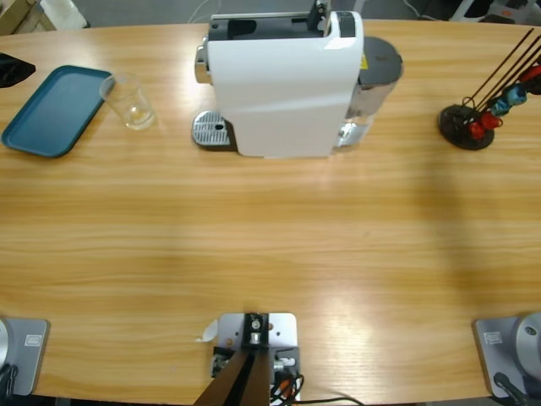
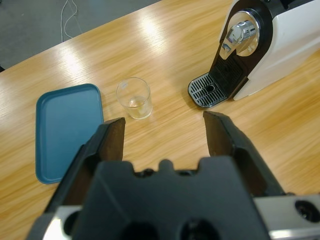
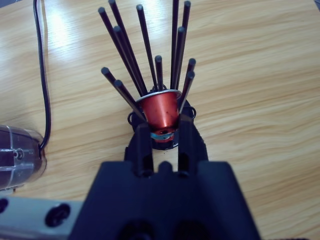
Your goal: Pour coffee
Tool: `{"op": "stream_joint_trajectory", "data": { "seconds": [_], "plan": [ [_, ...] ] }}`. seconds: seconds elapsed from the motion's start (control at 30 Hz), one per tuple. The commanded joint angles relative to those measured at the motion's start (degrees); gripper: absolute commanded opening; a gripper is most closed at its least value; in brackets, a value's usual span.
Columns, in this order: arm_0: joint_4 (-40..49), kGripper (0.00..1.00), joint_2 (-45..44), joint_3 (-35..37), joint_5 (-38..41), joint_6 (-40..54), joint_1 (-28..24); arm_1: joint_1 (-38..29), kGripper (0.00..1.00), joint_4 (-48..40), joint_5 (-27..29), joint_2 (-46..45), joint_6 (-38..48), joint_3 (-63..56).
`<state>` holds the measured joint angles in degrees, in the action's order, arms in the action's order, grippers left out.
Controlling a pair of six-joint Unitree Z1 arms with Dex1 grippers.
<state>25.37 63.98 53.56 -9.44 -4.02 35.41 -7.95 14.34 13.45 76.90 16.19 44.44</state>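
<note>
One clear glass (image 1: 128, 101) between blue tray (image 1: 52, 110) and coffee machine (image 1: 283, 80)

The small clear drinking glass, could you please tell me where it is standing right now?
The small clear drinking glass stands upright on the wooden table, at the high view's upper left, between the blue rectangular tray and the white coffee machine.

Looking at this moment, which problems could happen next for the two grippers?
The right gripper sits at a red capsule among thin black rods; pulling away carelessly might snag a rod and tip the holder. The glass stands beside the tray, not on the drip grid, so the open left gripper could knock it over when reaching.
</note>
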Motion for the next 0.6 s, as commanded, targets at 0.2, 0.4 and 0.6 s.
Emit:
{"op": "stream_joint_trajectory", "data": {
  "seconds": [0.2,0.4,0.6],
  "plan": [
    [-0.2,0.665,-0.3,-1.9,1.3,0.6,-0.4,1.0,0.000,4.3,0.8,-4.3,-0.4,4.0],
    [-0.3,0.665,-0.3,-1.8,1.3,0.6,-0.4,1.0,0.000,8.9,0.8,-4.4,-0.5,9.2],
    [-0.8,0.665,0.2,-1.8,1.7,0.6,-0.4,0.7,0.000,14.7,1.0,-6.1,-1.3,14.5]
  ]
}}
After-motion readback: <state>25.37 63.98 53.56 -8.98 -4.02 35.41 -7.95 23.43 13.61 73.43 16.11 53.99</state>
